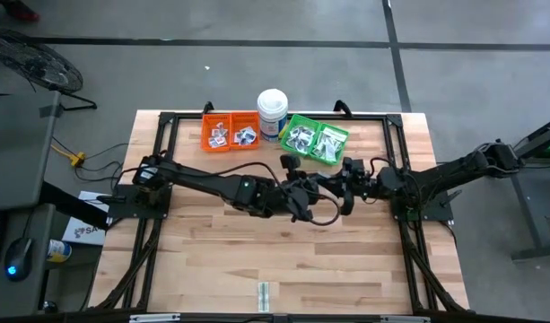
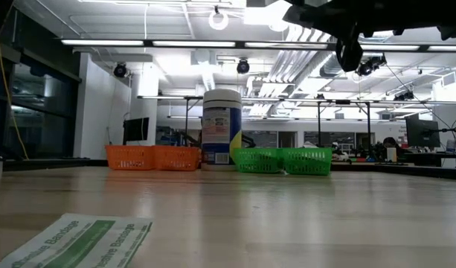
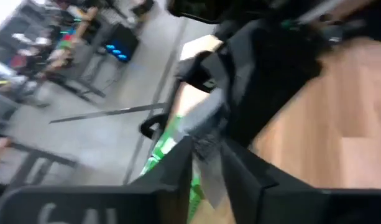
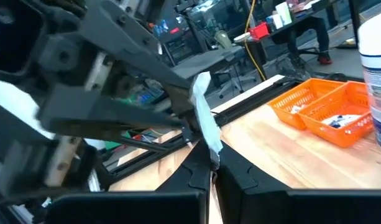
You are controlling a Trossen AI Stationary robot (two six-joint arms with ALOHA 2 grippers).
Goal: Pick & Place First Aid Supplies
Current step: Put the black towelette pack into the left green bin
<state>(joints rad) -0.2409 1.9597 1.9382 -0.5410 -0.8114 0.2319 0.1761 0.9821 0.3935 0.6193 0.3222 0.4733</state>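
- From above, your two arms meet mid-surface [image 1: 257, 260]; left gripper [image 1: 303, 199] faces right gripper [image 1: 339, 190] beside the green bin [image 1: 339, 136].
- At surface level, a green-and-white bandage strip [image 2: 79, 240] lies close to the camera.
- Left wrist: left fingers [image 3: 178, 168] sit slightly parted around a pale packet [image 3: 210, 168].
- Right wrist: right fingers [image 4: 230, 168] are clamped on that packet's lower end.

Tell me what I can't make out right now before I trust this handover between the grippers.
- High view: the left gripper and right gripper overlap as dark shapes; the packet between them is hidden.
- Left wrist view: motion blur; the packet's print is unreadable.
- Low view: both grippers are cut off by the top edge.
- High view: the contents of the orange bin and green bin are too small to count.
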